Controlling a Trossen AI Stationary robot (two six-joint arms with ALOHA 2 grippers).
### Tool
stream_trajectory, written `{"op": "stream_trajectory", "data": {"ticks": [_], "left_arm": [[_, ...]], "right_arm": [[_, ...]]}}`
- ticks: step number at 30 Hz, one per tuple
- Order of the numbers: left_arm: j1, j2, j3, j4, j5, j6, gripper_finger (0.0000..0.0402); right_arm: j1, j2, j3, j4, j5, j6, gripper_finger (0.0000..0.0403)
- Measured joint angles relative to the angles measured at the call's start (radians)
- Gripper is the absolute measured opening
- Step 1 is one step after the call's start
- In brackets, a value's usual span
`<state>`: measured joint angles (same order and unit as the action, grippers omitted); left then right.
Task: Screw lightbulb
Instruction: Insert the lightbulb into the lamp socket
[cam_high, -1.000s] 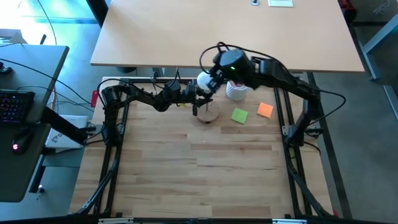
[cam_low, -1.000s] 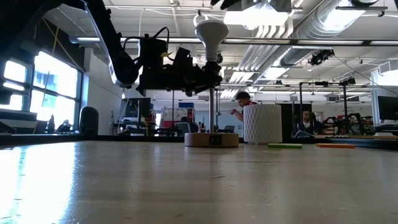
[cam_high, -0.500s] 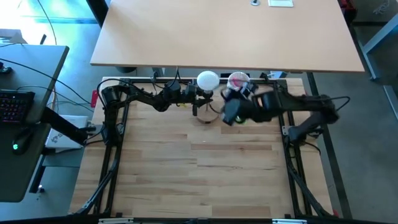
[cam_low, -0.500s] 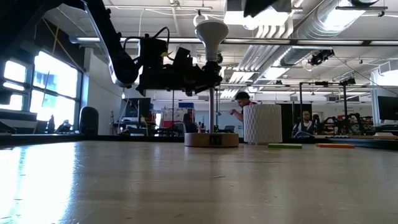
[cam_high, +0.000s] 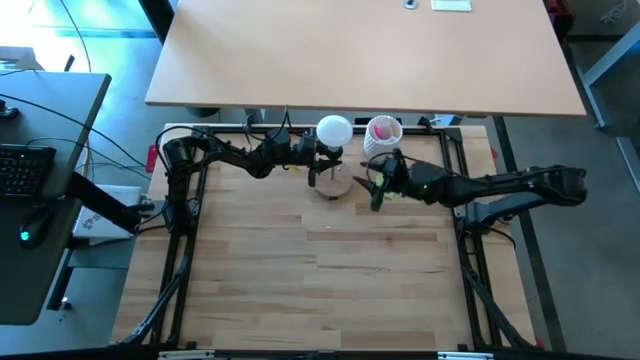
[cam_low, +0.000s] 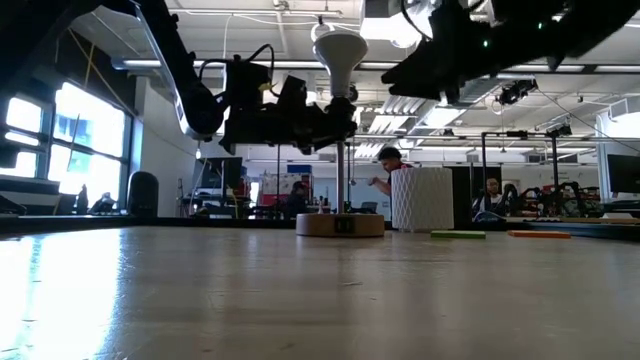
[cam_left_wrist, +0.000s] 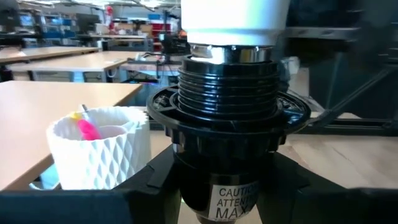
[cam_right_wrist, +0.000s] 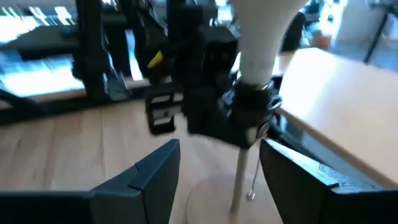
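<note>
The white lightbulb (cam_high: 334, 130) stands upright with its screw base in the black socket (cam_left_wrist: 224, 124), which sits on a thin rod (cam_low: 340, 175) above the round wooden base (cam_high: 333, 186). It also shows in the low view (cam_low: 340, 48) and the right wrist view (cam_right_wrist: 261, 37). My left gripper (cam_high: 320, 152) is shut on the socket. My right gripper (cam_high: 373, 190) is open and empty. It is just right of the wooden base, below the bulb's height, with its fingers (cam_right_wrist: 155, 177) pointing at the lamp. My left gripper pinches the socket's lower body (cam_left_wrist: 205, 180), below the wide collar, between its two fingers. It comes in level from the table's left. The socket stands upright on its rod, with the bulb in its top.
A white ribbed cup (cam_high: 382, 133) with pink contents stands right of the lamp at the far edge. Right of it in the low view lie a green note (cam_low: 458, 234) and an orange note (cam_low: 538, 234), under my right arm. The near half of the table (cam_high: 330, 290) is bare wood.
My right gripper has left the bulb's globe. It has swung toward the table's near edge and come down to the right of the wooden base. The bulb stays upright in the socket.
</note>
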<state>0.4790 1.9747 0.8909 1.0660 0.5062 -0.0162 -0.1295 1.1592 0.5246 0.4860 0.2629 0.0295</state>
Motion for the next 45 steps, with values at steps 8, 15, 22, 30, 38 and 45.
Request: {"op": "stream_trajectory", "data": {"ticks": [8,15,22,30,38,45], "left_arm": [[0.010,0.000,0.000,-0.005,0.158,-0.041,0.0138],[0.010,0.000,-0.001,-0.015,0.176,-0.036,0.0138],[0.010,0.001,-0.001,-0.017,0.273,-0.018,0.0138],[0.010,0.001,-0.001,-0.017,0.279,-0.013,0.0138],[0.010,0.001,-0.001,-0.017,0.278,-0.022,0.0138],[0.010,0.001,-0.001,-0.016,0.276,-0.030,0.0138]], "right_arm": [[-0.315,0.085,0.042,0.138,-0.525,-0.018,0.0220],[-0.505,0.199,0.201,0.002,-0.889,-0.071,0.0220],[-0.538,0.390,0.388,-0.047,-1.213,-0.056,0.0220],[-0.539,0.528,0.536,-0.072,-1.406,-0.104,0.0220],[-0.539,0.632,0.638,-0.070,-1.570,-0.142,0.0220],[-0.536,0.705,0.728,-0.070,-1.682,-0.120,0.0220]]}}
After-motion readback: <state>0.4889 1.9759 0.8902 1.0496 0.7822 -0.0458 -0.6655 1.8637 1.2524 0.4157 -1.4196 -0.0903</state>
